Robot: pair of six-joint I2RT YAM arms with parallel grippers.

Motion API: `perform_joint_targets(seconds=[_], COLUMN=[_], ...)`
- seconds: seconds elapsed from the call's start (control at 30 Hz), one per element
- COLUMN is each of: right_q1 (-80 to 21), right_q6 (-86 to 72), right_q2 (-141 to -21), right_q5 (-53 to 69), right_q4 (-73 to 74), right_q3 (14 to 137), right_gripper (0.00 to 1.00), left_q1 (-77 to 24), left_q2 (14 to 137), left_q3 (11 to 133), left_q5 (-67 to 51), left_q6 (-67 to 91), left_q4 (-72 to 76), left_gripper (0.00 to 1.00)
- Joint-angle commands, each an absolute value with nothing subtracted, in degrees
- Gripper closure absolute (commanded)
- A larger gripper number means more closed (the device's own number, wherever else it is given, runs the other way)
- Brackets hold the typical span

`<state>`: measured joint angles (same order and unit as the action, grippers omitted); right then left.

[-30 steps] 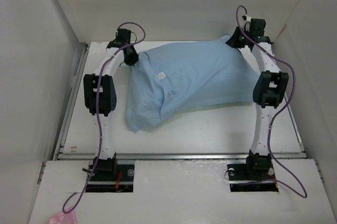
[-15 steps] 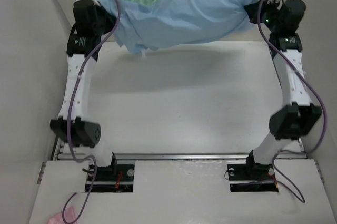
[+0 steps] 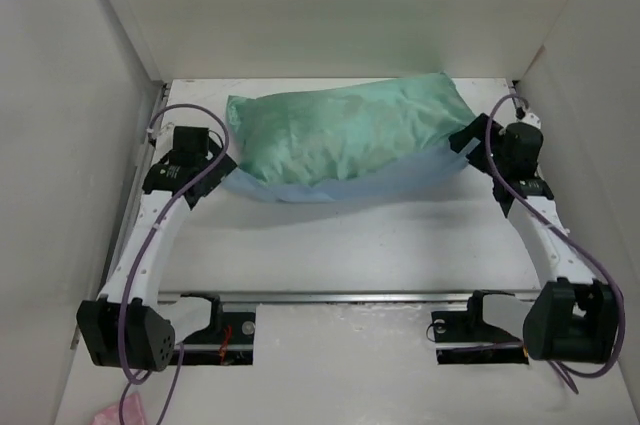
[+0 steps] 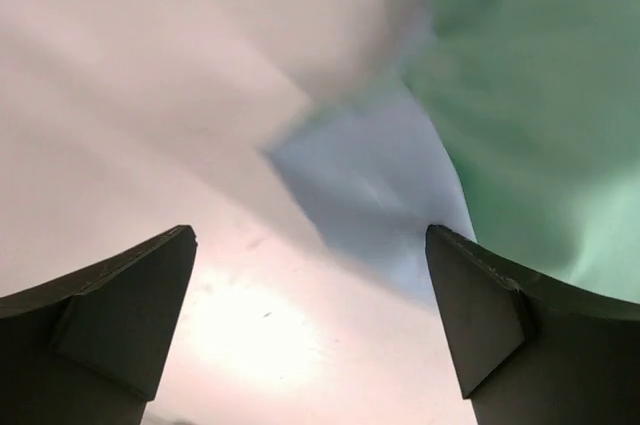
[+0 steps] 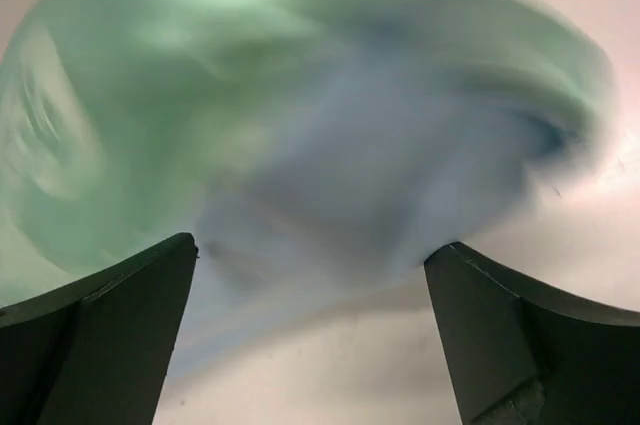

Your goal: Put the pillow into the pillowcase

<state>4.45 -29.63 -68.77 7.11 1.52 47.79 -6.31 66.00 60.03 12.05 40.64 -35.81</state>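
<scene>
- Left gripper (image 3: 222,160), black and two-fingered on a white arm, sits at the left middle of the overhead frame with its jaws spread wide and nothing held. It points at the left end of the bundle.
- From the left wrist, that left gripper (image 4: 310,235) shows its two dark fingers (image 4: 120,315) far apart at the bottom corners. A light-blue cloth corner (image 4: 370,175) is falling above the table beyond the gap, and I cannot tell whether it touches either finger.
- A purple cable (image 3: 190,195) runs along the left arm.
- A teal-green pillow, with a thin light-blue pillowcase showing along its lower edge, is falling over the upper middle of the flat white table (image 3: 380,245). It is plump and filled out, and it runs lengthwise from left to right.
- The pillow is in plain view on top; the pillowcase does not cover it.
- Right gripper (image 3: 462,142), at the right middle of the overhead frame, faces the right end of the bundle with its jaws released and nothing between them.
- From the right wrist, the right gripper (image 5: 318,243) has its fingers (image 5: 520,335) wide apart at the bottom corners. The pillow and pillowcase (image 5: 300,105) fill the upper frame beyond them as a blur of green and blue.
</scene>
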Motion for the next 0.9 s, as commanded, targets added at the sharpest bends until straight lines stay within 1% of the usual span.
perform_joint_targets(seconds=[0.0,0.07,0.13,0.2,0.27,0.33,0.37,0.47,0.5,0.63,0.87], right_q1=[4.2,4.2,4.2,4.2,4.2,4.2,4.2,4.2,4.2,4.2,4.2], right_q6=[-37.3,-37.4,-36.8,-34.4,-32.5,-29.8,-28.7,-25.1,-24.6,-24.6,-24.6], right_q2=[-54.8,-48.4,-45.4,-43.9,-44.6,-47.8,-49.2,-54.8,-55.9,-58.4,-58.4], right_q5=[-7.1,-12.1,-16.9,-17.8,-14.4,-10.3,-5.8,0.1,1.1,3.2,7.6], right_q4=[3.4,5.0,5.7,5.7,5.7,7.3,7.3,10.8,11.4,9.5,5.9], right_q3=[52.2,54.7,56.7,57.8,60.1,61.8,63.3,66.0,66.7,66.6,63.9], right_gripper=[0.00,0.00,0.00,0.00,0.00,0.00,0.00,0.00,0.00,0.00,0.00], left_q1=[-6.3,-6.3,-6.3,-6.3,-6.3,-6.3,-6.3,-6.3,-6.3,-6.3,-6.9], left_q2=[57.2,53.9,51.8,49.1,48.5,48.5,49.3,54.4,57.3,61.7,60.4], left_q3=[67.0,72.0,74.1,74.6,73.0,71.6,71.6,71.7,72.3,73.7,71.6], left_q5=[26.1,30.3,31.6,31.5,28.7,23.8,23.2,22.0,22.0,20.5,17.2], left_q6=[49.7,52.1,52.1,50.3,45.3,42.1,42.1,40.4,40.4,40.4,39.2], left_q4=[-48.3,-51.8,-51.9,-48.0,-40.7,-36.4,-35.5,-34.5,-35.2,-34.6,-29.4], left_gripper=[0.00,0.00,0.00,0.00,0.00,0.00,0.00,0.00,0.00,0.00,0.00])
